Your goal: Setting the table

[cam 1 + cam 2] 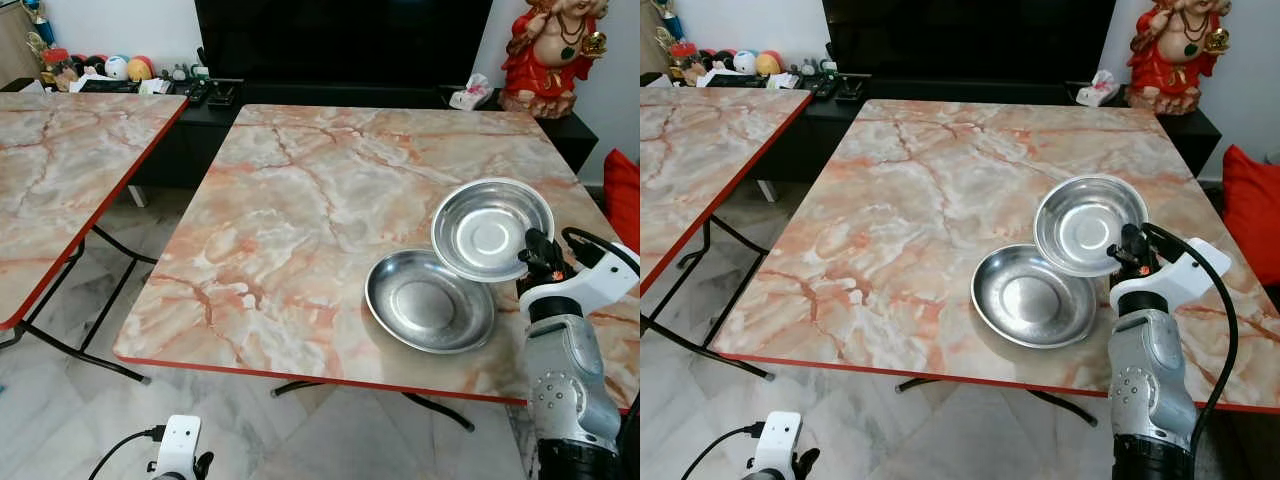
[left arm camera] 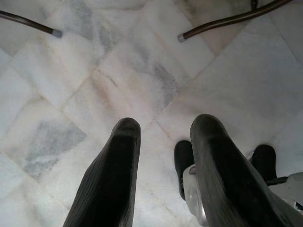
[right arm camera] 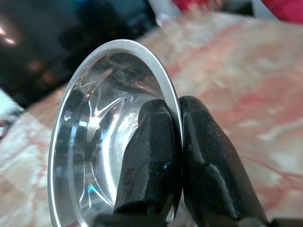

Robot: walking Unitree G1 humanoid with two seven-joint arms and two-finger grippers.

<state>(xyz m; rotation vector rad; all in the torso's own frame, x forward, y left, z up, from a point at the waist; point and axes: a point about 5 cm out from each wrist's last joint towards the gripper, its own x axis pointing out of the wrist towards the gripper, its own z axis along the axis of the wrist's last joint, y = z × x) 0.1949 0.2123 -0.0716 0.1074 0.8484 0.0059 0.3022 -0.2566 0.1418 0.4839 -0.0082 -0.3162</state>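
Note:
Two round steel bowls are over the near right part of the marble-patterned table (image 1: pixel 300 220). One steel bowl (image 1: pixel 428 300) lies flat on the table. The second steel bowl (image 1: pixel 490 228) is lifted and tilted, overlapping the first one's far right rim. My right gripper (image 1: pixel 538 256) is shut on its near right rim; in the right wrist view the black fingers (image 3: pixel 156 156) pinch the rim (image 3: pixel 165 85). My left gripper (image 2: pixel 163 137) hangs open low over the floor.
A second marble table (image 1: pixel 60 160) stands to the left, with a floor gap between. Behind is a dark TV bench (image 1: pixel 220 95) with small items, a red figurine (image 1: pixel 550 50) at the back right and a red cushion (image 1: pixel 1250 210) at the right.

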